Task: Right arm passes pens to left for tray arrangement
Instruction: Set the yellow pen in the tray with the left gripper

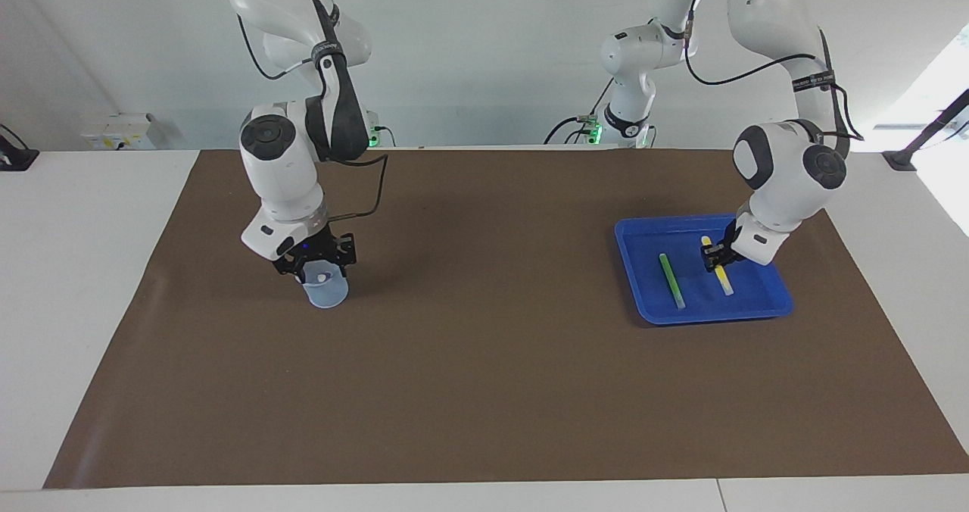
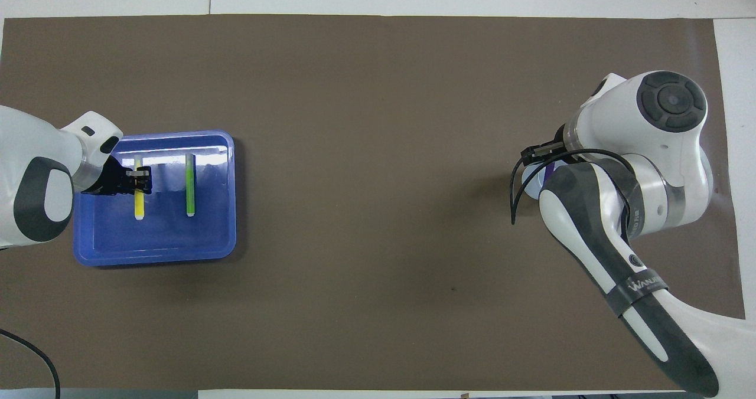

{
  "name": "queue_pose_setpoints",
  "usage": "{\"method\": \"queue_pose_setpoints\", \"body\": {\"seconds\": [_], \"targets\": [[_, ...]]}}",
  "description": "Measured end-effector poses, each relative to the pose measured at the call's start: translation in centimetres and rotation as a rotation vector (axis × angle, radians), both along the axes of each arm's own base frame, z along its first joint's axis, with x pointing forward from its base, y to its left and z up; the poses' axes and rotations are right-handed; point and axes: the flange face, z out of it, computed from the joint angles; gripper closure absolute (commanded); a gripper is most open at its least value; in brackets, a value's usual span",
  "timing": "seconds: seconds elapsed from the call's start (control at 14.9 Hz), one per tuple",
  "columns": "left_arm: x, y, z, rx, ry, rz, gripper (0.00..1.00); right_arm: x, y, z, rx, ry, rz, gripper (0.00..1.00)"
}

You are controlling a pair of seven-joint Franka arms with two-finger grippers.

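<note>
The blue tray point(image 1: 711, 315) point(image 2: 153, 259) lies toward the left arm's end of the table. A green pen point(image 1: 671, 280) point(image 2: 190, 183) rests flat in it. My left gripper point(image 1: 713, 258) point(image 2: 140, 177) is shut on the yellow pen point(image 1: 724, 283) point(image 2: 139, 207), held low inside the tray beside the green one and parallel to it. Whether it touches the floor I cannot tell. My right gripper point(image 1: 322, 266) point(image 2: 540, 154) is down at the mouth of a translucent cup point(image 1: 327, 292). The purple pen point(image 2: 549, 173) stands in that cup, its pale end point(image 1: 322, 276) showing.
A brown mat point(image 1: 484, 360) covers the table between the cup and the tray. The right arm's black cable point(image 2: 517, 192) loops beside the cup. White table surface point(image 1: 76, 270) borders the mat.
</note>
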Motion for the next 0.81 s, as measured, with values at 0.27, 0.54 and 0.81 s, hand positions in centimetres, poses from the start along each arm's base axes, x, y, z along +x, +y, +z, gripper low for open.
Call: {"method": "queue_pose_setpoints", "body": {"seconds": [0.27, 0.54, 0.81], "targets": [[-0.7, 0.0, -1.1, 0.0, 0.013, -0.001, 1.0, 0.0, 0.0, -0.1, 0.0, -0.001, 0.0, 1.0], [-1.3, 0.0, -1.9, 0.0, 0.026, 0.0, 0.0, 0.1, -0.1, 0.1, 0.0, -0.009, -0.001, 1.0], [-1.4, 0.2, -2.0, 0.001, 0.027, 0.002, 0.0, 0.2, -0.8, 2.4, 0.002, -0.051, -0.014, 1.0]]}}
